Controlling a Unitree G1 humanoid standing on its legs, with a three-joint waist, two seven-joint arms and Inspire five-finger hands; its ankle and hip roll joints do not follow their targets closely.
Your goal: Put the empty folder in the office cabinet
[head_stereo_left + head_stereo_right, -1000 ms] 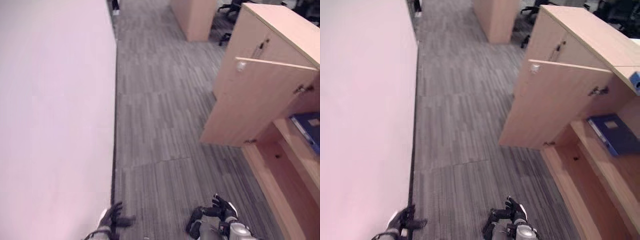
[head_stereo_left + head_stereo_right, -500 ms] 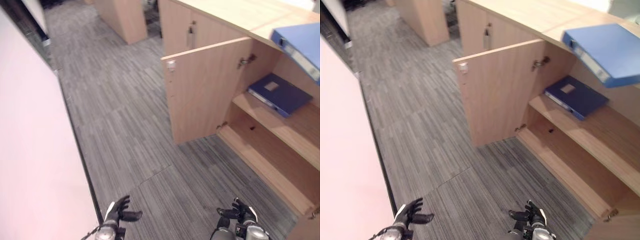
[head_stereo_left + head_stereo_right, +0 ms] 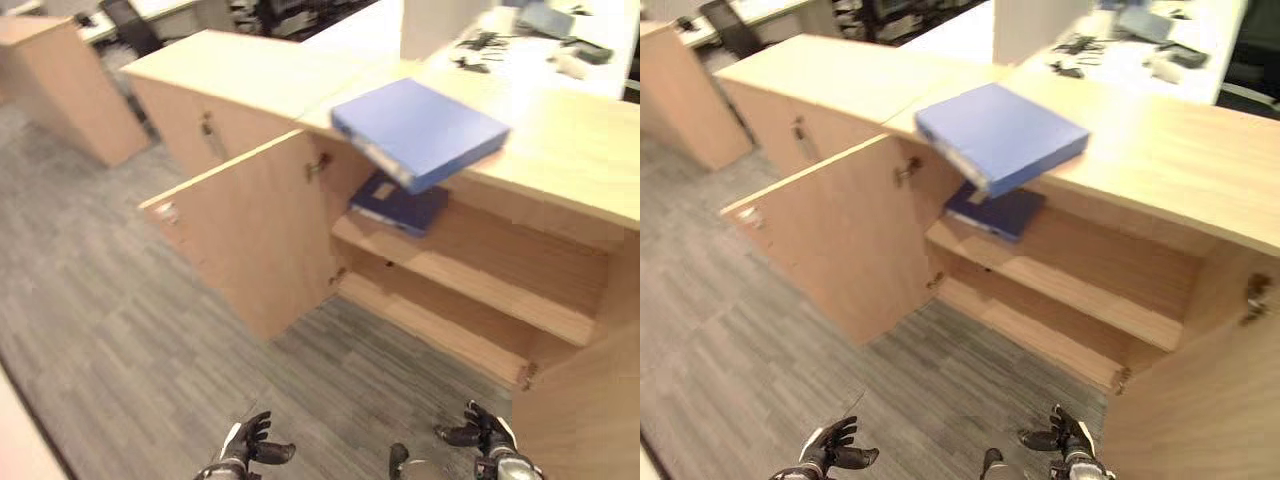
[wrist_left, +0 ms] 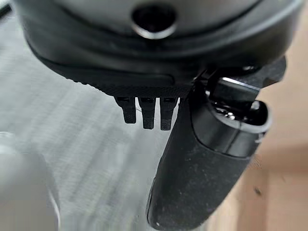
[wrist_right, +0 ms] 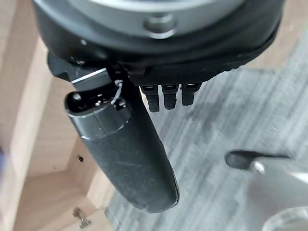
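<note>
A light blue folder [image 3: 420,132] lies flat on top of the wooden office cabinet [image 3: 570,150], jutting over its front edge. A darker blue folder [image 3: 398,205] lies on the upper shelf [image 3: 470,270] inside. Both cabinet doors stand open: the left door [image 3: 250,230] swings out towards me and the right door [image 3: 1200,400] is at the lower right. My left hand [image 3: 250,450] and right hand [image 3: 485,432] hang low over the carpet, well short of the cabinet, fingers relaxed and holding nothing. The left thumb [image 4: 202,163] and right thumb [image 5: 120,144] stick out freely.
Grey striped carpet [image 3: 100,330] lies between me and the cabinet. Another wooden cabinet [image 3: 60,90] stands at the far left, with an office chair [image 3: 125,15] behind it. A white desk [image 3: 540,40] with small items sits beyond the cabinet top.
The whole view has swung right, so the camera moved: the pink wall is almost gone and the open cabinet now sits in the middle. Both hands stay low and open.
</note>
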